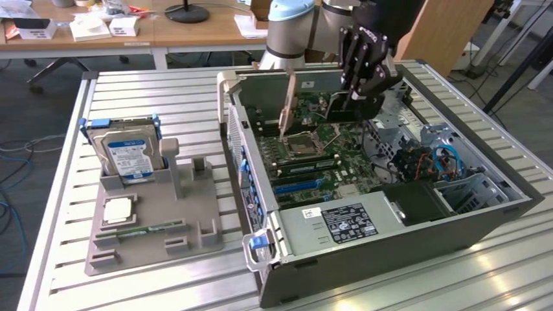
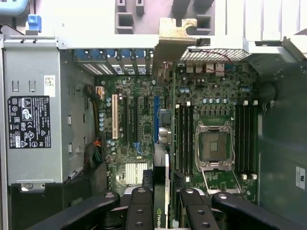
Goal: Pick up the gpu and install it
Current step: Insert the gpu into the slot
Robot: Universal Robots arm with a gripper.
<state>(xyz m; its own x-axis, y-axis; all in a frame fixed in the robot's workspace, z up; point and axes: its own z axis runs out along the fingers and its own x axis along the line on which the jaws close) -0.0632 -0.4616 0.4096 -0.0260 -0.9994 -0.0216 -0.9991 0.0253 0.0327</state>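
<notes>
The gpu (image 1: 344,109) is a thin dark card held on edge over the open computer case (image 1: 484,223), well clear of the motherboard (image 1: 320,162). My gripper (image 1: 359,91) comes down from above, shut on the card's top edge. The card's tan metal bracket (image 1: 289,97) stands by the case's rear wall. In the wrist view the gpu (image 2: 162,158) runs edge-on from between my fingers (image 2: 141,211) to its bracket (image 2: 176,29), in line with the blue expansion slot (image 2: 156,112). The card does not touch a slot.
Below the card lie the CPU socket (image 2: 214,146) and memory slots (image 2: 184,139). The power supply (image 1: 341,223) fills the case's near end. On the exterior view's left, a grey fixture (image 1: 151,217) holds a hard drive (image 1: 129,152), a chip (image 1: 116,210) and a memory stick (image 1: 142,229).
</notes>
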